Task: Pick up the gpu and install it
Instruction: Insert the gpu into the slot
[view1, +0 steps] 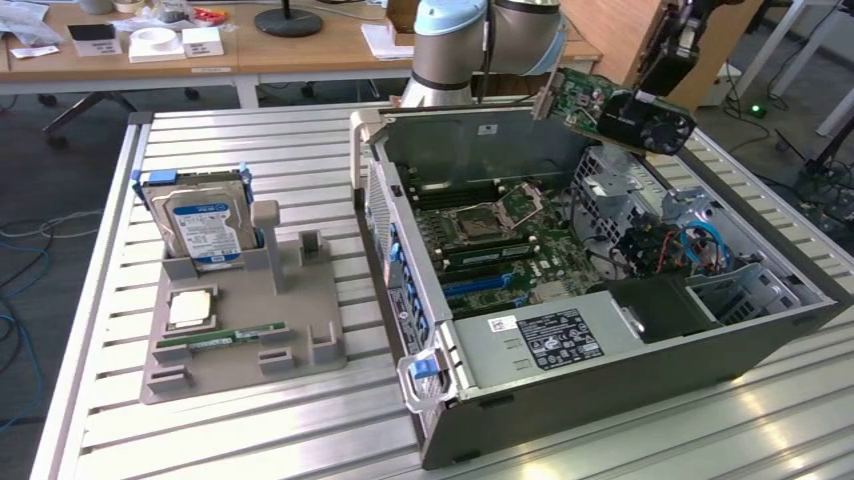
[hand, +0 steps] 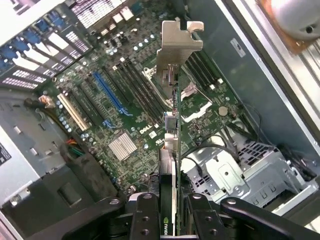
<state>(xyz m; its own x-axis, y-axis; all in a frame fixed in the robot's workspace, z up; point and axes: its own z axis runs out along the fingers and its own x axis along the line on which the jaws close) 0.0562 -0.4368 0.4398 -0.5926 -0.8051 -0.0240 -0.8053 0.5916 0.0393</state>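
Observation:
The gpu (view1: 607, 103), a green card with a silver bracket and a dark heatsink, hangs in the air above the far right corner of the open computer case (view1: 587, 290). My gripper (view1: 654, 85) is shut on it from above. In the wrist view the gpu (hand: 172, 135) is seen edge-on between my two fingers (hand: 145, 215), its silver bracket (hand: 176, 47) pointing away from the camera. Below it lies the green motherboard (hand: 125, 110) with its blue slot (hand: 107, 92) and the processor socket (view1: 487, 215).
A grey holder tray (view1: 240, 320) on the slatted metal table carries a hard drive with a blue-white label (view1: 203, 225), a small square chip (view1: 191, 308) and a narrow green memory stick (view1: 220, 338). The case holds a power supply (view1: 561, 335) and a drive cage (hand: 240, 170). A wooden desk stands behind.

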